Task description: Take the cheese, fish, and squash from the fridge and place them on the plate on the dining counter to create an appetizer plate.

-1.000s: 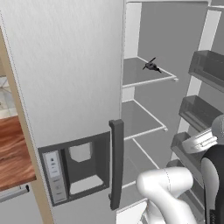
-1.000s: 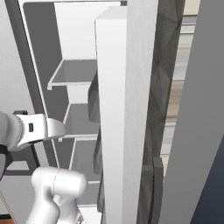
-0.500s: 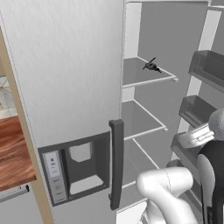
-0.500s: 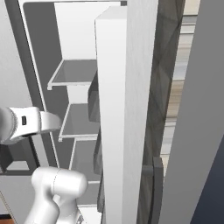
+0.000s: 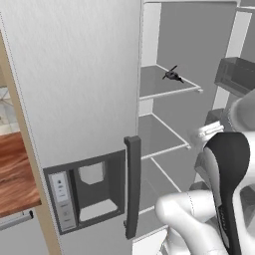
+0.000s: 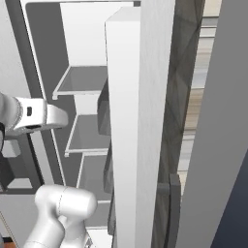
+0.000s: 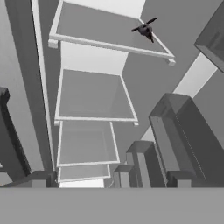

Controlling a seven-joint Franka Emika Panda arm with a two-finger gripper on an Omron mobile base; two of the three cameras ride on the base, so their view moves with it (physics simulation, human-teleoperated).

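Note:
The fridge stands with its right compartment open, showing white shelves. The fish, a tiny dark item with thin spiky fins, lies on the upper shelf toward its front right. In the hand view the fish sits far up at the top right, well away from the hand. My gripper hangs in front of the middle shelves, below and to the right of the fish. It is open and holds nothing. The cheese, the squash and the plate are out of view.
Grey door bins line the open door on the right, close beside my arm. The closed left door carries a dark dispenser panel and a dark vertical handle. A reddish-brown wood top lies at the far left.
My arm has lifted, and the hand has come up and in toward the middle shelves. The fish has not moved.

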